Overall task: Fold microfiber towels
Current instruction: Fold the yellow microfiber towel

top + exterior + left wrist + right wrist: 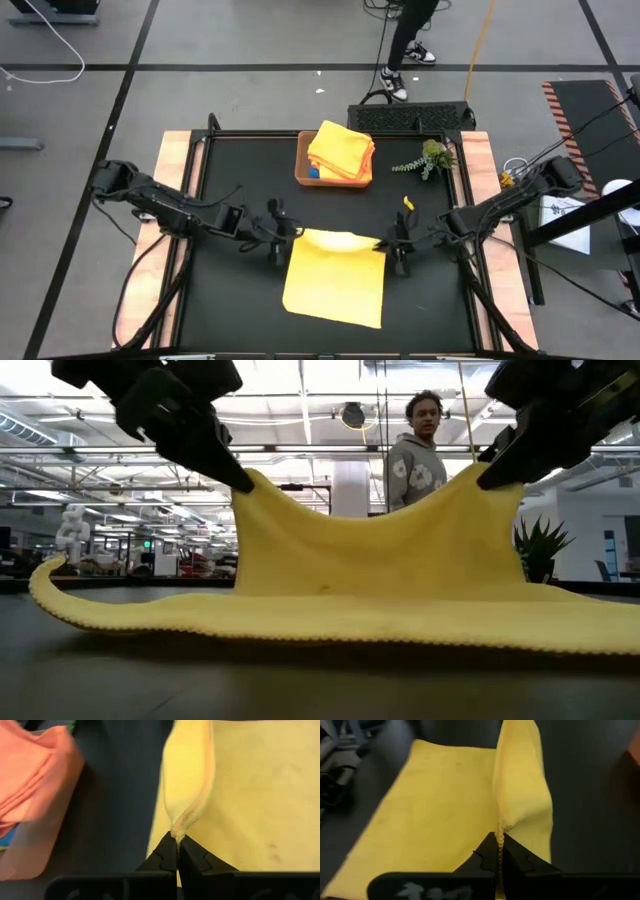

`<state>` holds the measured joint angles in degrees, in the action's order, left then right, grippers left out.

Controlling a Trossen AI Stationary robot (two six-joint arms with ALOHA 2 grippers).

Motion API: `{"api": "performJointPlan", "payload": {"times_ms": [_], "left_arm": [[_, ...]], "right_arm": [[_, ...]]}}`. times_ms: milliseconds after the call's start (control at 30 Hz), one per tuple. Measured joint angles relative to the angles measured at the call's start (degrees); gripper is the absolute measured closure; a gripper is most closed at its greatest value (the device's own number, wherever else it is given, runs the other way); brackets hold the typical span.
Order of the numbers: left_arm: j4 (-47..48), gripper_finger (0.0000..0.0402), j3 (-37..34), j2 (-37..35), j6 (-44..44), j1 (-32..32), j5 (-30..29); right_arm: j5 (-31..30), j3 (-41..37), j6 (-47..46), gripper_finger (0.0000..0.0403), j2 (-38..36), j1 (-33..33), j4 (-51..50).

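Note:
A yellow microfiber towel (335, 278) lies on the black table, its far edge raised. My left gripper (285, 238) is shut on the far left corner and my right gripper (392, 245) on the far right corner. In the low view the cloth rises to both grippers and sags between them, while its near part (330, 620) rests flat on the table. More folded towels (342, 148), orange-yellow, lie stacked in the brown tray (302, 165) at the back. My left gripper pinches the towel's far left corner (177, 829) between its two fingers, slanting down from the table's left. The corner is lifted clear and the cloth slopes down from it to the table. My right gripper pinches the far right corner (500, 826) between its two fingers, slanting down from the table's right. That corner is held up too, with the cloth between the two corners hanging in a shallow sag (380, 520).
A green plant sprig (428, 160) lies right of the tray, and a small yellow scrap (408, 203) sits near my right arm. A person (418, 455) stands beyond the table's far edge. Bare black table shows on both sides of the towel.

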<state>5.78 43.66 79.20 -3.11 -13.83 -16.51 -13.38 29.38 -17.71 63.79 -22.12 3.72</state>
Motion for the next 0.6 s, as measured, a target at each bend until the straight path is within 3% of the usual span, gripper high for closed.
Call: {"api": "performJointPlan", "payload": {"times_ms": [367, 600], "left_arm": [[0.2, 0.04, 0.0, 0.4, -2.1, -6.9, 0.0], [0.2, 0.04, 0.0, 4.5, -5.9, -10.4, 0.1]], "right_arm": [[0.5, 0.0, -5.6, 0.0403, 5.3, -6.0, 4.2], [4.8, 0.0, -5.4, 0.0403, 9.8, -9.4, 13.9]]}}
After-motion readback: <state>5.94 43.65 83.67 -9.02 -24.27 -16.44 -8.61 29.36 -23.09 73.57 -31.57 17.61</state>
